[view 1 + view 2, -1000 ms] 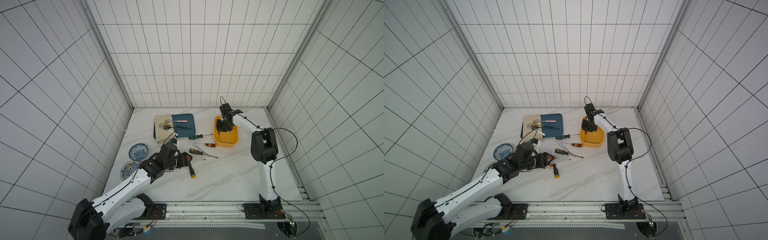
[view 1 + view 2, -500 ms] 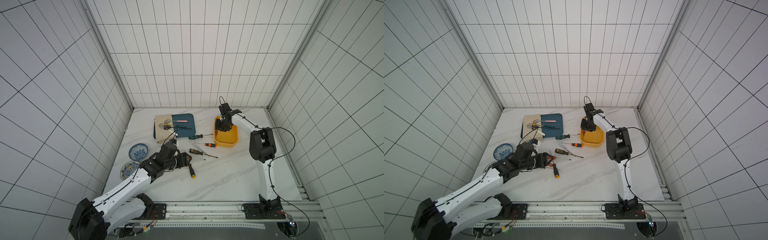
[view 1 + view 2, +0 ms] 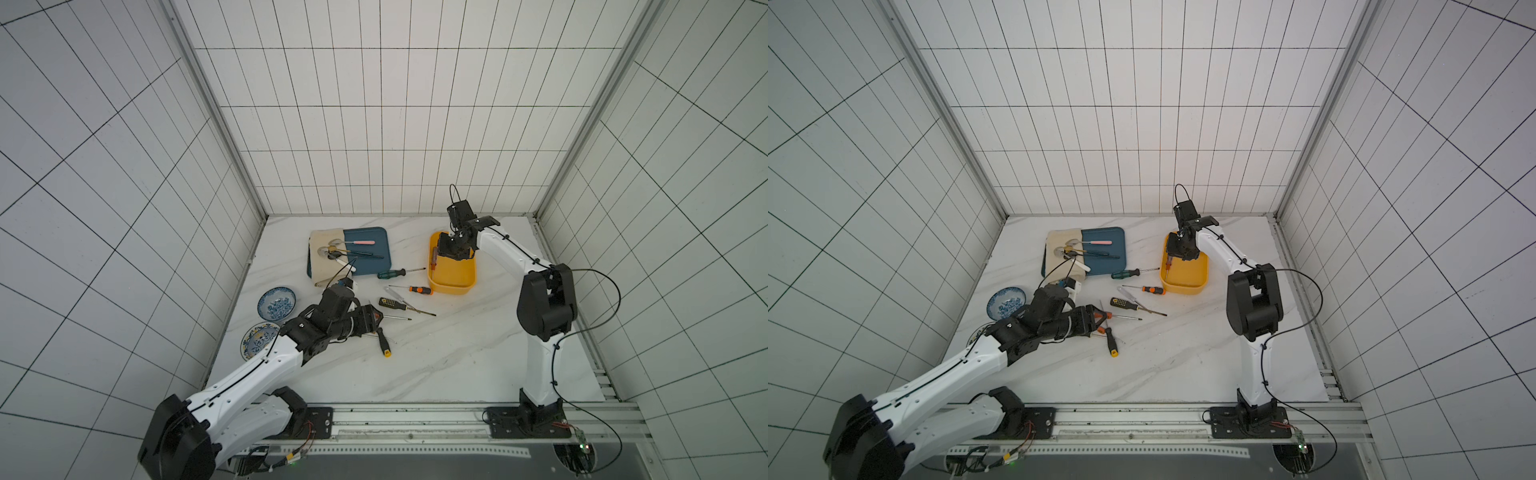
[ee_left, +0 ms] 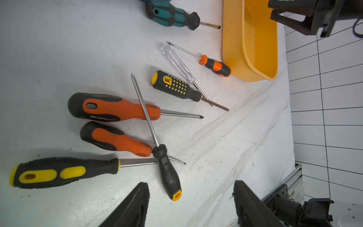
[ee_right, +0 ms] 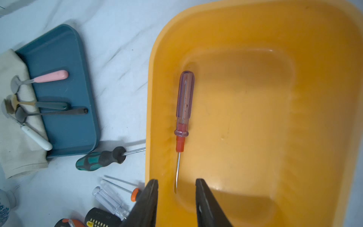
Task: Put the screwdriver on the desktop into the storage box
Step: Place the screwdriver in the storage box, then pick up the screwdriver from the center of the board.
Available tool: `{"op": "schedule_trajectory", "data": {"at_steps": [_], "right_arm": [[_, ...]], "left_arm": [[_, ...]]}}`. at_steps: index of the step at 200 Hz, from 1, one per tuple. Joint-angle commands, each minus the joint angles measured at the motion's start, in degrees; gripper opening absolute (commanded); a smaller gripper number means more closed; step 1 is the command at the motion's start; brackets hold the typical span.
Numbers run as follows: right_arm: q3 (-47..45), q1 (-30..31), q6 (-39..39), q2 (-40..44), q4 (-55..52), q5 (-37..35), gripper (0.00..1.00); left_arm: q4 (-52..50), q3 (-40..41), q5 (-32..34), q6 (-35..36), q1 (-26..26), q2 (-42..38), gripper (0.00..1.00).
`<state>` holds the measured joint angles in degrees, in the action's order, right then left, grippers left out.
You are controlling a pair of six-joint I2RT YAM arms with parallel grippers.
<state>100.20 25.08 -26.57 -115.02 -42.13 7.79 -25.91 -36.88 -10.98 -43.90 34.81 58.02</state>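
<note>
Purple-handled screwdriver point(image 5: 184, 102): lies flat inside the storage box point(image 5: 314, 78), close along the wall that faces the blue tray point(image 5: 64, 127). Its red collar and thin shaft point toward the right gripper point(image 5: 176, 179).
Storage box: yellow-orange tub standing on the desktop point(image 3: 457, 353), toward the far right.
Right gripper: hangs over the box with its jaws parted by a modest gap. The shaft's tip shows within that gap, clear of both fingers; nothing is held.
Near group: the green-handled screwdriver point(image 4: 172, 15) lies with its blade just short of the box wall. The small orange-and-black screwdriver point(image 4: 216, 65) lies with its handle end at the box's corner. The clear-handled screwdriver point(image 4: 177, 63) lies beside it, its shaft passing the ferrule of the yellow-dotted screwdriver point(image 4: 174, 84).
Far group: the large orange-handled screwdriver point(image 4: 114, 107) and the shorter orange-handled screwdriver point(image 4: 115, 138) lie side by side. The yellow-capped screwdriver point(image 4: 168, 173) lays its long shaft across the larger handle. The long black-and-yellow screwdriver point(image 4: 64, 172) runs its shaft under the yellow-capped handle.
Left gripper point(image 4: 190, 182): low over the desktop beside the far group, jaws spread wide and empty. The yellow cap shows between the fingers in the wrist view, touching neither.
Blue tray: on the desktop, apart from the box, carrying spoons whose bowls rest on a beige cloth point(image 5: 13, 137).
Plates: blue-patterned plate point(image 3: 276, 303) and yellow-rimmed plate point(image 3: 259, 338), at the desktop's left edge near the left arm.
</note>
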Motion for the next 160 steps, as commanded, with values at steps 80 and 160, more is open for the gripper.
{"op": "schedule_trajectory", "data": {"at_steps": [80,160], "right_arm": [[-24.7,3.7,0.5,23.4,2.4,-1.6,0.36],[-43.3,9.8,-3.8,39.6,6.1,-2.7,0.36]], "left_arm": [[0.0,-1.8,-0.1,-0.3,0.0,3.2,0.70],[0.7,-1.4,0.3,-0.9,2.8,8.3,0.64]]}}
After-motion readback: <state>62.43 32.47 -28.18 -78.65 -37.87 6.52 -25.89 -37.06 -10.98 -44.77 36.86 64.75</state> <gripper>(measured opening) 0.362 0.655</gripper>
